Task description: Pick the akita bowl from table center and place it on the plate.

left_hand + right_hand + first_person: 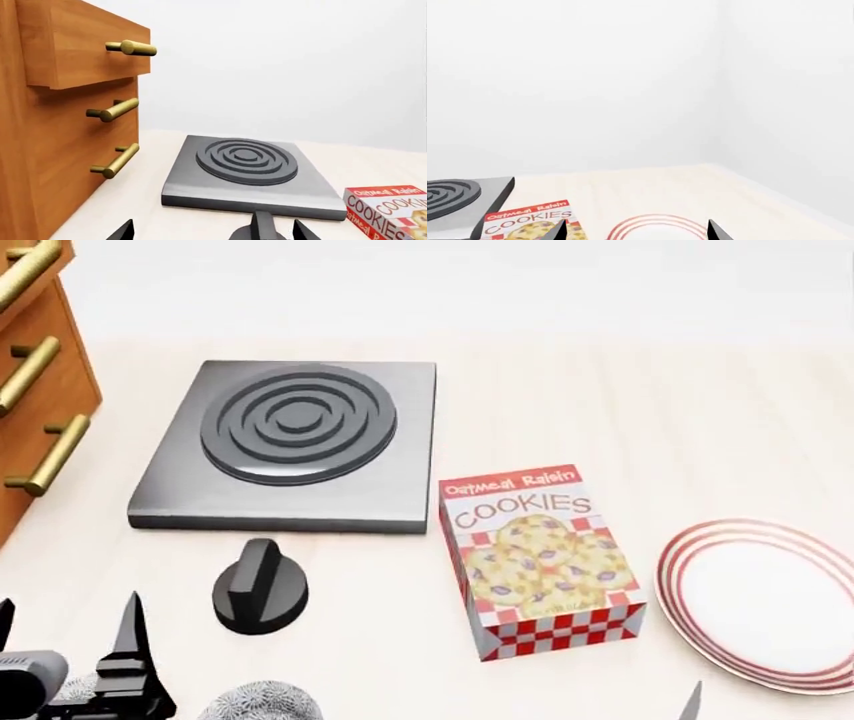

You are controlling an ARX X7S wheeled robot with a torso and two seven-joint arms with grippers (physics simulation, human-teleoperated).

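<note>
**A:** Where was the akita bowl at that moment?

**B:** At the very near edge of the head view, low on the desk. Only its speckled grey top showed; the rest was cut off by the frame. It lay just beside the left claw, on that claw's inner side, and near the black knob.

**A:** And the plate?

**B:** On the desk at the right, white with red rings, partly out of frame. The cookie box lay flat between it and the knob. Plate and bowl were well apart.

**A:** How did the left claw stand?

**B:** Spread wide. In the left wrist view its two dark fingertips sat far apart with nothing between them, facing the stove plate and the wooden drawer cabinet with its brass handles.

**A:** The right claw?

**B:** Also wide apart and empty. In the right wrist view its tips framed the plate's red rim, with the cookie box and a corner of the stove plate off to one side. In the head view only one thin dark tip showed, near the plate's edge.

**A:** Was anything touching the bowl?

**B:** I could not tell; too little of it was visible.
</note>
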